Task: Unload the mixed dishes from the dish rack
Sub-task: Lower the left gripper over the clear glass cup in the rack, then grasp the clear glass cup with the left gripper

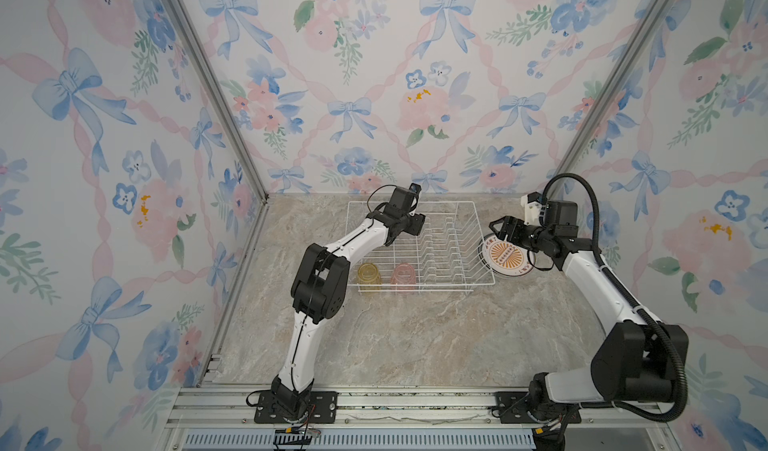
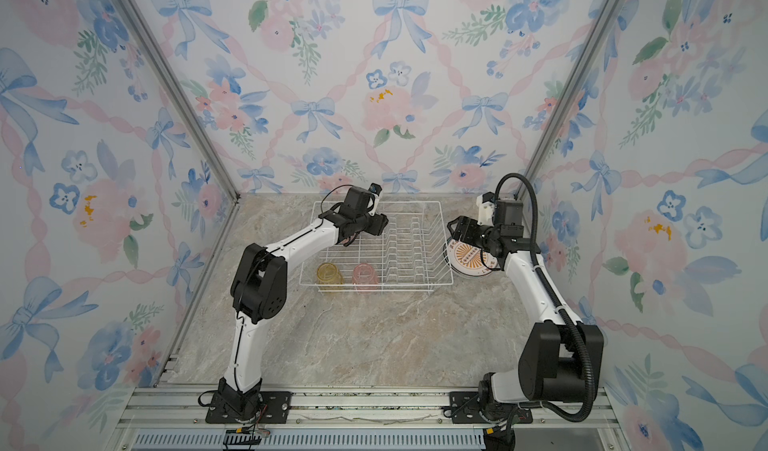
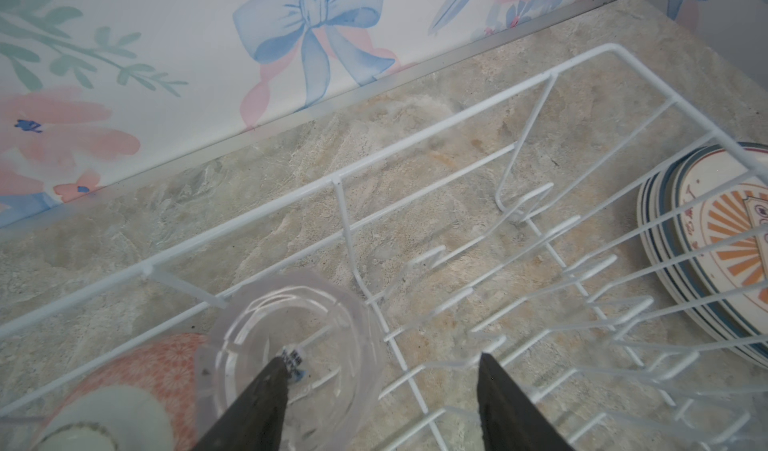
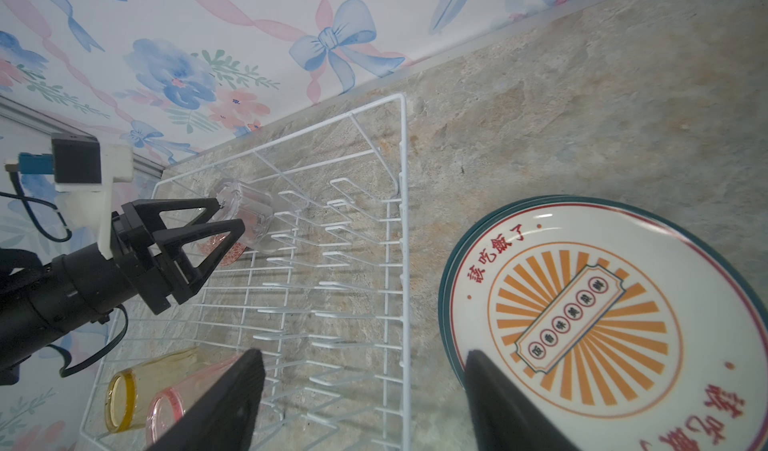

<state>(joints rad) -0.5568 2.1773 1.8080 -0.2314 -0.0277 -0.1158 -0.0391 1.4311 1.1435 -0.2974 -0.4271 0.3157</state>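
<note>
The white wire dish rack stands at the back of the table. A clear tumbler and a pink-red patterned bowl sit upside down in its far left corner. My left gripper is open there, one finger over the tumbler and the other clear of it. Yellow and pink tumblers stand upside down at the rack's front. Stacked plates rest right of the rack. My right gripper hangs open and empty above that gap.
The rack's row of upright plate prongs holds nothing. The back wall runs close behind the rack and the right wall close beyond the plates. The marble tabletop spreads out in front of the rack.
</note>
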